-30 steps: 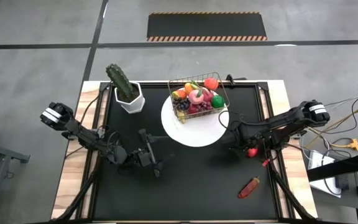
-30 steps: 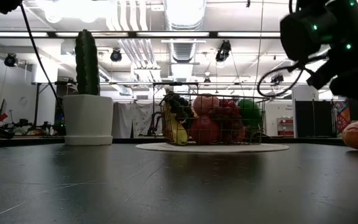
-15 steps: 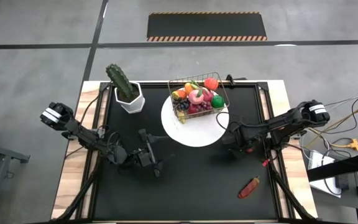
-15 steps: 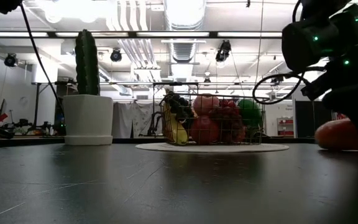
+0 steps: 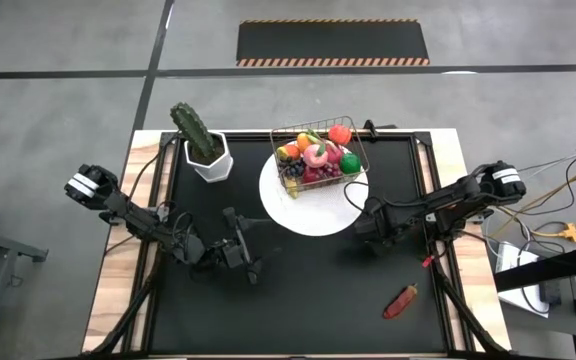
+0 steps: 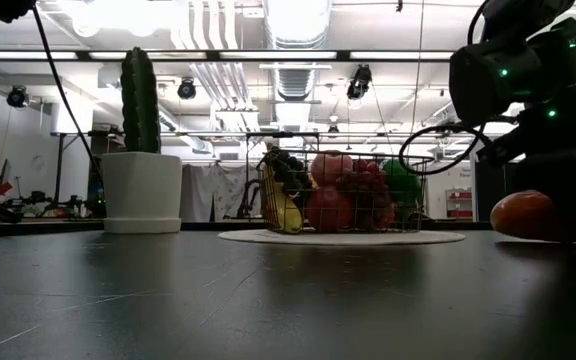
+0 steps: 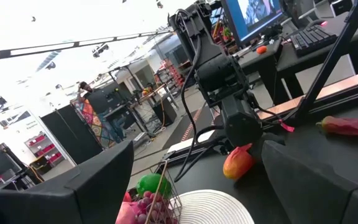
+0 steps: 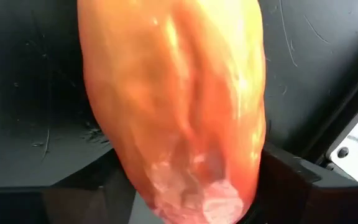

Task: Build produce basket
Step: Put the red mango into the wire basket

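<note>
The wire basket [image 5: 319,156] stands on a round white plate [image 5: 313,215] and holds several toy fruits; it also shows in the low view [image 6: 343,195]. My right gripper [image 5: 366,228] is open around an orange-red toy fruit [image 7: 237,163] low down at the black mat, just right of the plate. The fruit fills the right wrist view [image 8: 179,99] and shows in the low view [image 6: 528,214]. My left gripper [image 5: 255,270] is open and empty near the mat's middle left. A red chili [image 5: 401,300] lies on the mat at the near right. My right gripper has the orange-red fruit between its two open fingers, one on each side [image 8: 244,177]. The fingers come from above, slanting down from the table's right, onto its upper end [image 7: 246,151]. The fruit is below them, low down at the mat; whether it touches the mat, I cannot tell.
A green cactus in a white pot [image 5: 204,148] stands at the far left of the mat. Cables and wooden table edges [image 5: 448,160] frame the mat. Bare mat lies between the two grippers and toward the near edge.
My right gripper has come down to the orange-red fruit. It has not yet shut on the fruit.
</note>
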`<action>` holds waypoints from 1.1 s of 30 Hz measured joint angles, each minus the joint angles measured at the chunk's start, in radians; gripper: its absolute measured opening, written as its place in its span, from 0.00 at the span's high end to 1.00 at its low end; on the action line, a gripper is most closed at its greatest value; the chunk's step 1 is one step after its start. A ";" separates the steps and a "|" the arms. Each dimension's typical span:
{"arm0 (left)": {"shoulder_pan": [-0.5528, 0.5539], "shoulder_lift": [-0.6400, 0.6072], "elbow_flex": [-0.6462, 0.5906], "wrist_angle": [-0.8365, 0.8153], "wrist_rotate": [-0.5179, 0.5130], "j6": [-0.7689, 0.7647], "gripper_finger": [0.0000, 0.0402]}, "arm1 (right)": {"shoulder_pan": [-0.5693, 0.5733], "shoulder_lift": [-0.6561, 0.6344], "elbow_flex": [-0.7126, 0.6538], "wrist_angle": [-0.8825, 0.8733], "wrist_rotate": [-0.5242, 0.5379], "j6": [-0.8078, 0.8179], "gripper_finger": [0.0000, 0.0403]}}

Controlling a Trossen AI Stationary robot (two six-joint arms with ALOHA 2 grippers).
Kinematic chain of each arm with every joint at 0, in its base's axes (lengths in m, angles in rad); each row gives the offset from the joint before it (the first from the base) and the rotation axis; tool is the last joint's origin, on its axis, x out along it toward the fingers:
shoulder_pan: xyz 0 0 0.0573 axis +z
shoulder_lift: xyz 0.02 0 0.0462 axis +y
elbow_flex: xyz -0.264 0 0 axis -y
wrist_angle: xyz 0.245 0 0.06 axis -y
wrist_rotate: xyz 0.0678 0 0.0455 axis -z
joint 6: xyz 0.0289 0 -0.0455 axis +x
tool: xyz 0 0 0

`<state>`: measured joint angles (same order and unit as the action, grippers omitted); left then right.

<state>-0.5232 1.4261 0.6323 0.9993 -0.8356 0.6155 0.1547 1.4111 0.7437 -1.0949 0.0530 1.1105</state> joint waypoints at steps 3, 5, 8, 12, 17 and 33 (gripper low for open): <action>0.000 0.000 0.000 0.000 0.000 0.000 0.16 | 0.000 0.001 0.000 0.003 0.001 -0.003 0.45; 0.000 0.000 0.000 0.000 0.000 0.000 0.16 | 0.000 -0.001 0.000 0.003 0.000 -0.003 0.45; 0.000 0.000 0.001 0.002 0.000 0.016 0.16 | 0.000 -0.011 0.008 0.000 -0.007 -0.014 0.45; 0.000 -0.010 0.022 0.014 0.001 0.114 0.16 | 0.000 -0.041 0.056 0.005 -0.034 -0.083 0.44; 0.002 -0.039 0.029 0.014 0.009 0.154 0.16 | 0.007 -0.064 0.161 0.024 -0.044 -0.167 0.44; 0.002 -0.034 0.000 0.002 0.275 -0.170 0.16 | 0.178 -0.067 0.043 1.121 0.397 -0.760 0.44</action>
<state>-0.5209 1.3926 0.6319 1.0008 -0.5603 0.4455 0.3330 1.3441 0.7868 0.0266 0.4496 0.3505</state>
